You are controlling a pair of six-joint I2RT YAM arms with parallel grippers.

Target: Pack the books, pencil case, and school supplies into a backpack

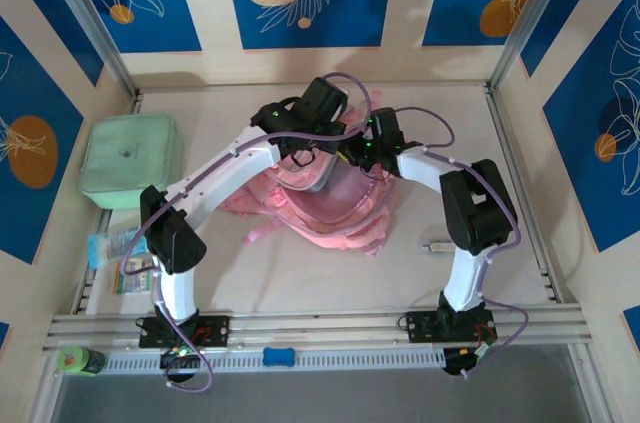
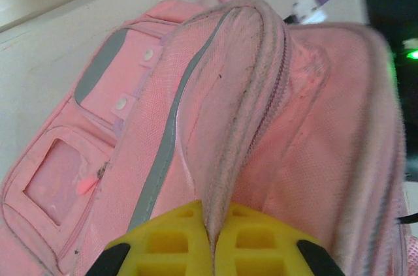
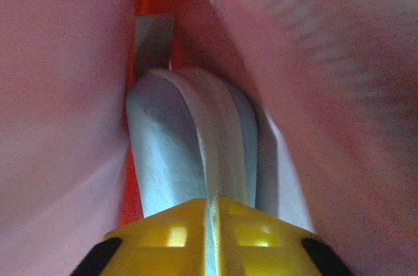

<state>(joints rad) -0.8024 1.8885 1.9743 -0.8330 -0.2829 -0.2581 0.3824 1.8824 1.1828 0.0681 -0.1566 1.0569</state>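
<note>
Backpack (image 1: 335, 205), pink, lying mid-table (image 1: 300, 278), a little far of centre, straps spread toward the near side. Left arm (image 1: 225, 168) and right arm (image 1: 478, 205) bent in over its far part, wrists close together. Mint-green box (image 1: 130, 158) at far left, well apart from the backpack. Small grey item (image 1: 440, 243) on the right, near the right arm.

From the left wrist: left claw (image 2: 210, 227) clenched on a raised fold of the backpack's pink cloth, zip edge running up along the fold. Front pocket with pale patch (image 2: 55, 181) to the left, grey trim beside it. Bare table beyond, at far left.

From the right wrist: right claw (image 3: 210, 214) pinched tight on a thin grey-blue piece (image 3: 176, 152) with a rounded far end. Pink cloth pressing close on both sides. Cannot tell what the piece is.
</note>
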